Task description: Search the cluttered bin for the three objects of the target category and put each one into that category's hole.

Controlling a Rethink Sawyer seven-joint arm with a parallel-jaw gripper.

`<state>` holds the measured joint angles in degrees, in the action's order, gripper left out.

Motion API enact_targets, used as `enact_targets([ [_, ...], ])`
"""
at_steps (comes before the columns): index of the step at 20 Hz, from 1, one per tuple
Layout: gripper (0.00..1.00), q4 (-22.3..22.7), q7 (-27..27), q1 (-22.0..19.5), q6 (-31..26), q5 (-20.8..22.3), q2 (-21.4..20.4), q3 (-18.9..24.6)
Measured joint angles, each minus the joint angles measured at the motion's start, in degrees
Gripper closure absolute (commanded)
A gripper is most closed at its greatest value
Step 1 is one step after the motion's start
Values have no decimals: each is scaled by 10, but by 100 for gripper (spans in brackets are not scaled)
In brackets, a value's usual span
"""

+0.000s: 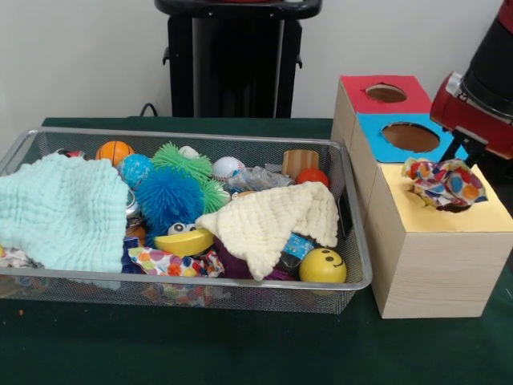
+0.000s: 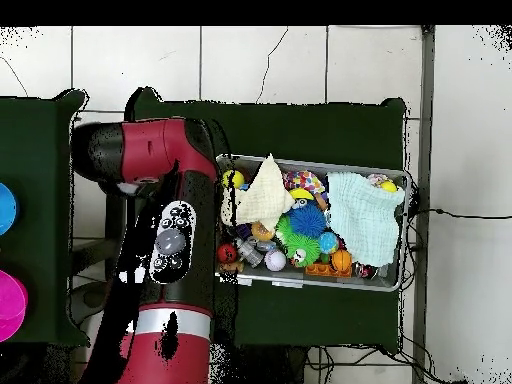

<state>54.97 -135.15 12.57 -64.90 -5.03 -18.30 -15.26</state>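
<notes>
A: The crumpled fabric piece printed with red, yellow, blue and white patches (image 1: pixel 445 184) hangs from the gripper just above the yellow top of the pale wooden box (image 1: pixel 437 241), right where its round hole should be. The hole itself is covered, so I can't see it.

B: So the step in hand looks like the drop. To do it well, the cloth has to go down through the opening rather than bunch on the rim. Soft fabric like that tends to catch an edge, so I'd want it centred and pressed in, not just let go.

A: Can you read the gripper?

B: Yes. In the front view the red and black arm (image 1: pixel 481 104) comes in from the upper right, and a dark part at its end reaches down to the cloth's far edge. It still grips the cloth. From overhead the arm's body (image 2: pixel 165 245) hides everything under it.

A: And the rest?

B: At least one more dotted piece (image 1: pixel 168 262) lies at the near edge of the wide shallow silver wire-mesh bin (image 1: pixel 200 281) on the green desk (image 1: pixel 240 345), beside the cream waffle-weave cloth (image 1: pixel 268 220). What looks like a patterned scrap peeks out under the mint-green cloth (image 1: pixel 60 212), though I can't be sure. That's where I'd search next
</notes>
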Motion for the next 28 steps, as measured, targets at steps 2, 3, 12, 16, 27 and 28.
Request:
enact_targets([
  [2,100,0,0,0,1,2,6,0],
  [3,100,0,0,0,3,2,8,0],
  [12,100,0,0,0,59,-4,33,2],
  [16,100,0,0,-3,61,-16,37,7],
  [27,100,28,0,-69,59,-85,56,86],
  [28,100,29,0,-71,59,-88,56,89],
])
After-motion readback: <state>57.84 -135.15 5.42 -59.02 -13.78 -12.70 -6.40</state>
